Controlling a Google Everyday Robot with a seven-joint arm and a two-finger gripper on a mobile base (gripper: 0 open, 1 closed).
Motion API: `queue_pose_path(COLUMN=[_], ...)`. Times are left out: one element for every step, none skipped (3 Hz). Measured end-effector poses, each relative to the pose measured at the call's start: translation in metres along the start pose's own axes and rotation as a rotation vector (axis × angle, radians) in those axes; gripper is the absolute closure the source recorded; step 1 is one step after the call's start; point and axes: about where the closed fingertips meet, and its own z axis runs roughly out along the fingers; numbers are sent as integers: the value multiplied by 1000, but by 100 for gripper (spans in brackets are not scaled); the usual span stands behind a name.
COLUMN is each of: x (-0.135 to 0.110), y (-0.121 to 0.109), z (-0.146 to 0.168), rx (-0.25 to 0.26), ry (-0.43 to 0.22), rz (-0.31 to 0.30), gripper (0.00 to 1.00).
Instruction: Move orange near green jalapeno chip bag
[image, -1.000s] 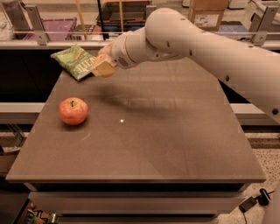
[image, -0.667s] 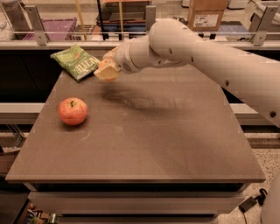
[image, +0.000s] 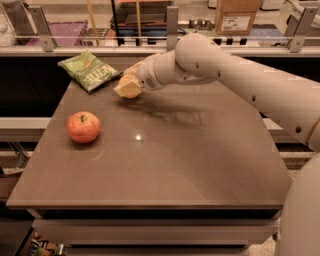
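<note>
The green jalapeno chip bag (image: 89, 70) lies flat at the table's far left corner. My gripper (image: 127, 87) is just right of the bag, low over the table, and is shut on the orange (image: 130, 83), which shows only partly between the pale fingers. The gripper's shadow falls on the tabletop right under it. The white arm reaches in from the right.
A red-and-yellow apple (image: 83, 127) sits on the left side of the brown table (image: 190, 160), nearer the front than the bag. Behind the table runs a rail with shelving, a purple crate (image: 60, 31) and a cardboard box (image: 238, 15).
My gripper with the orange has come down and slightly right, closer to the tabletop beside the bag. The bag and the apple have not moved.
</note>
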Motion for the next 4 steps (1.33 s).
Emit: queue_pose_path(x=[8, 6, 6, 5], y=[-7, -7, -7, -6], z=[12, 11, 11, 12], rx=[-25, -26, -26, -28], ry=[1, 1, 1, 1], rz=[9, 9, 9, 9], gripper=[100, 100, 82, 59])
